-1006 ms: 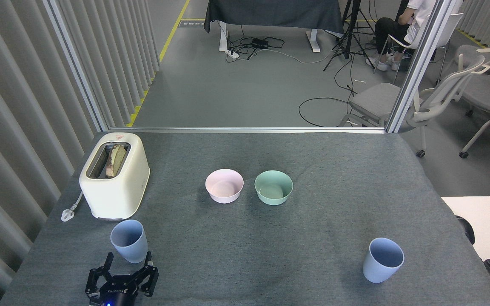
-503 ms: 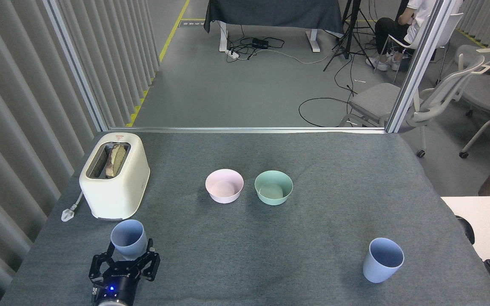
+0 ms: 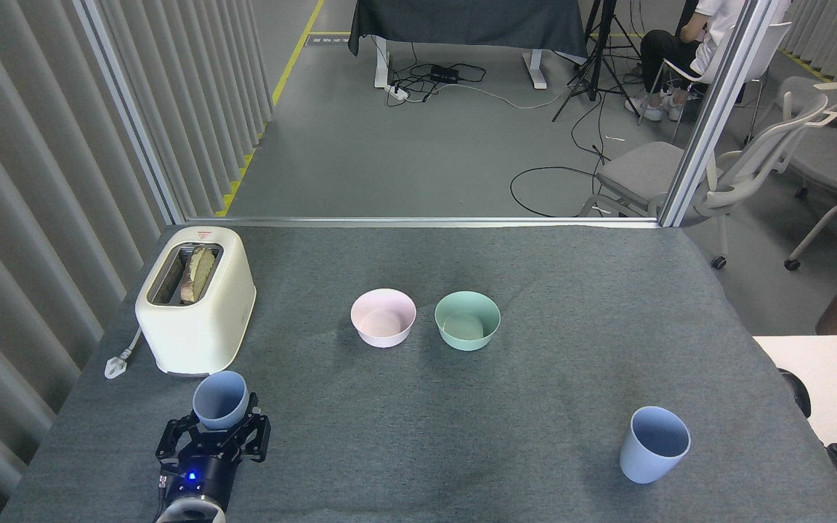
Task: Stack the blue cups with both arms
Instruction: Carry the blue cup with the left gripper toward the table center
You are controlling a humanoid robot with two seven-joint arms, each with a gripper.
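Note:
One blue cup [image 3: 221,398] stands upright at the near left of the table, just in front of the toaster. My left gripper [image 3: 215,427] comes up from the bottom edge with its black fingers [image 3: 171,436] closed on both sides of this cup's lower half. The gripper hides the cup's base. The other blue cup [image 3: 654,444] stands upright and alone at the near right. My right arm and its gripper are out of view.
A cream toaster [image 3: 196,299] with bread in its slot stands at the left, its plug lying beside it. A pink bowl [image 3: 383,317] and a mint-green bowl [image 3: 467,320] sit side by side mid-table. At the right edge are a white desk [image 3: 825,378] and a keyboard.
My left gripper has moved forward from the near side of the left cup until its fingers flank the cup's lower half. The fingers have closed in on the cup. The right cup has not moved.

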